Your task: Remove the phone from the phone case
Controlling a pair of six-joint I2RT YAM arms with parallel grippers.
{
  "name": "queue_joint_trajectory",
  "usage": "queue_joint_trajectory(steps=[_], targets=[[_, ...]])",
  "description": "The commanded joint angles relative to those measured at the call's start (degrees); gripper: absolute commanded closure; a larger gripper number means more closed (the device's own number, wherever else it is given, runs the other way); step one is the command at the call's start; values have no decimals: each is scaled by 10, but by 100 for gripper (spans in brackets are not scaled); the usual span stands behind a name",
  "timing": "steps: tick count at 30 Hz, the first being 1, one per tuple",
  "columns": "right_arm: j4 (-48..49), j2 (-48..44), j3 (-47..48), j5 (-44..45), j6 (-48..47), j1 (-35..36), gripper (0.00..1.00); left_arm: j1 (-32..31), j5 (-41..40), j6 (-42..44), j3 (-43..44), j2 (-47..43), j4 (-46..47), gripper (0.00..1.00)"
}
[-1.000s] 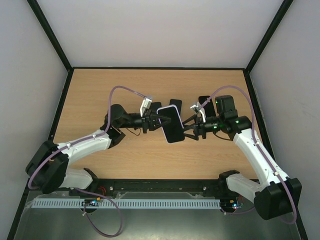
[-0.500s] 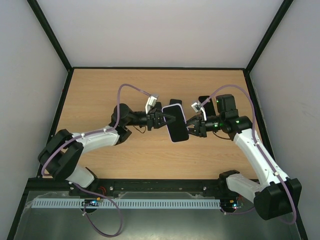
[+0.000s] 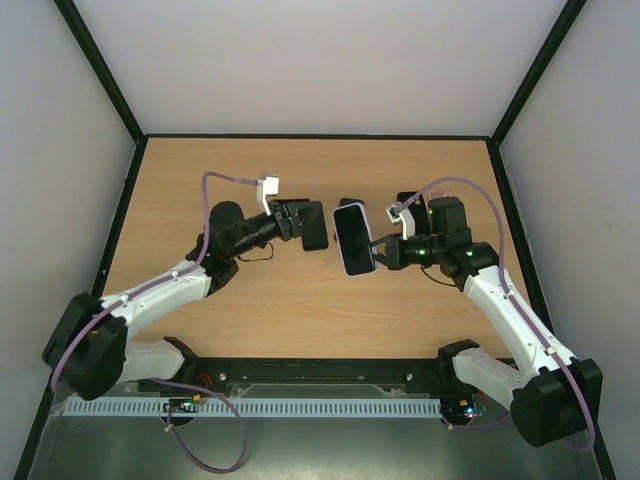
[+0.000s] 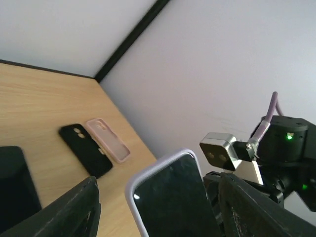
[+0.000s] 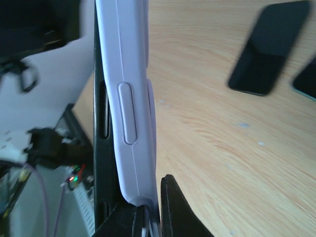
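Observation:
The phone (image 3: 354,240), dark screen up, sits in a lilac phone case (image 3: 343,262) and hangs above the middle of the table. My right gripper (image 3: 378,254) is shut on its right-hand edge. In the right wrist view the lilac case (image 5: 126,98) stands edge-on with its side button showing, and the right gripper (image 5: 143,200) pinches its lower end. My left gripper (image 3: 310,228) is open just left of the phone and not touching it. In the left wrist view the phone screen (image 4: 173,202) and the case rim (image 4: 148,173) lie beyond the open left gripper (image 4: 158,180).
A black case (image 4: 84,150) and a pink case (image 4: 108,146) lie side by side on the wooden table (image 3: 200,190) behind the phone. A dark phone (image 5: 266,49) lies flat on the wood. Black-framed walls close in the table on three sides.
The left gripper opened, let go of the cased phone and drew back to the left. The right gripper shut on the phone's right edge and now holds it alone.

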Motion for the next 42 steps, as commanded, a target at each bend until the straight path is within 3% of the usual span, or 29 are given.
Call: queue_joint_trajectory(steps=[1, 6, 9, 18, 30, 42], targets=[[-20, 2, 10, 167, 77, 2, 98, -35, -182, 88, -32, -54, -115, 35], [-73, 44, 16, 333, 129, 2, 98, -146, -337, 146, -36, -52, -155, 37], [-94, 67, 19, 389, 150, 2, 98, -216, -402, 181, -25, -13, -148, 38], [-109, 147, 25, 416, 159, 1, 98, -345, -520, 313, 47, 156, -98, 38], [-95, 197, 29, 408, 171, 2, 98, -367, -508, 373, 100, 293, -19, 41], [-90, 203, 25, 390, 174, 1, 98, -371, -556, 382, 167, 379, -70, 46]])
